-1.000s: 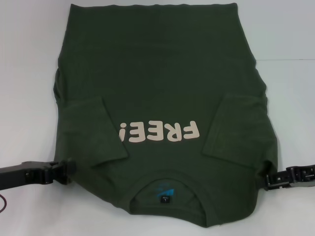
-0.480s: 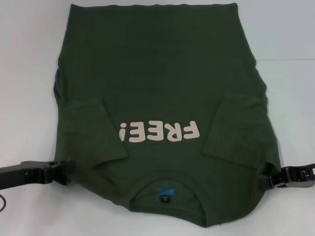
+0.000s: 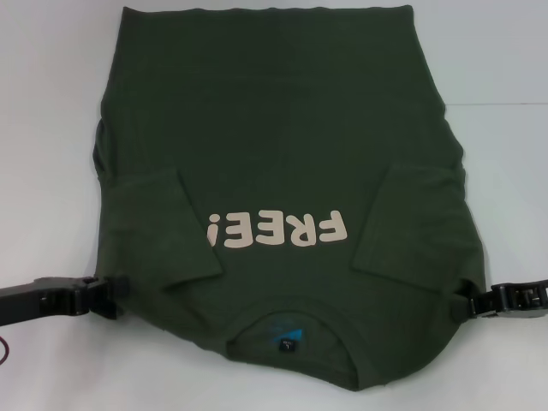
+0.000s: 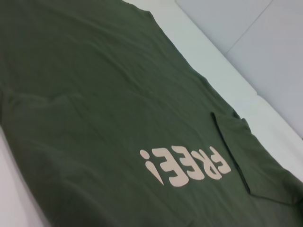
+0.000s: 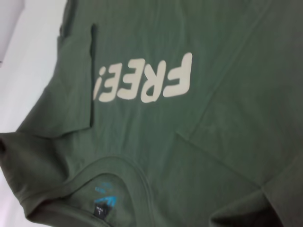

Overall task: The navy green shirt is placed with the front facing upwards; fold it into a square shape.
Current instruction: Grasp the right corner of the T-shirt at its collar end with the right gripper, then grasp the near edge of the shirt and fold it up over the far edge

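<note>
Note right gripper (image 3: pixel 469 305) easing outward toward 3 o'clock and left gripper (image 3: pixel 116 289) barely moved at 8 o'clock, both closed on the shirt, sleeves already folded in, lengthwise fold pending; treat navy green shirt (image 3: pixel 282 145), centred on table (image 3: pixel 51 103), as soft matte cotton, lightly creased, with smooth cream lettering (image 3: pixel 276 229)

**Matt cloth on a smooth pale surface**

The navy green shirt (image 3: pixel 282 128) is soft matt cloth, lightly creased, with a ribbed collar (image 5: pixel 118 165). Its cream lettering (image 3: pixel 278 229) looks smooth and flat, like a print. The neck label (image 3: pixel 285 340) has a slight sheen. The table (image 3: pixel 505 60) is smooth, pale and matt. Both grippers look like matt black plastic.
</note>
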Tool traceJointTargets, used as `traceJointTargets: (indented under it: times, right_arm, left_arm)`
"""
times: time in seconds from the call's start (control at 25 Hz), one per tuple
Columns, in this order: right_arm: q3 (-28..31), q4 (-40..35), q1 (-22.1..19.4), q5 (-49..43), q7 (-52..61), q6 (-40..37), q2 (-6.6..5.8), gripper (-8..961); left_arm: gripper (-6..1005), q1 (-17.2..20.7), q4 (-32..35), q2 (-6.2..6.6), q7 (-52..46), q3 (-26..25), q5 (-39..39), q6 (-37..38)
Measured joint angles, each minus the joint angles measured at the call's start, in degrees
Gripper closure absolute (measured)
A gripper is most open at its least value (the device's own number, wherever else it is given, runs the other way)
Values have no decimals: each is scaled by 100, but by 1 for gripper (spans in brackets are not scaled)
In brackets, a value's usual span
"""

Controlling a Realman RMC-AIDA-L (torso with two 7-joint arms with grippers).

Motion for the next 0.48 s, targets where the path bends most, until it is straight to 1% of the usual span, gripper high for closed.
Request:
traceJointTargets:
  times: [0.04, 0.28, 0.48]
  right_arm:
    - [0, 0, 0, 0, 0, 0, 0, 906]
    - [393, 0, -266, 8, -605, -108, 146, 905]
    - [739, 6, -543, 144, -1141, -458, 195, 904]
  left_arm:
    - [940, 4, 0, 9, -47, -14, -2, 20]
    - [936, 110, 27, 65, -389, -192, 41, 422]
    - [933, 242, 37, 93, -438, -393, 58, 861]
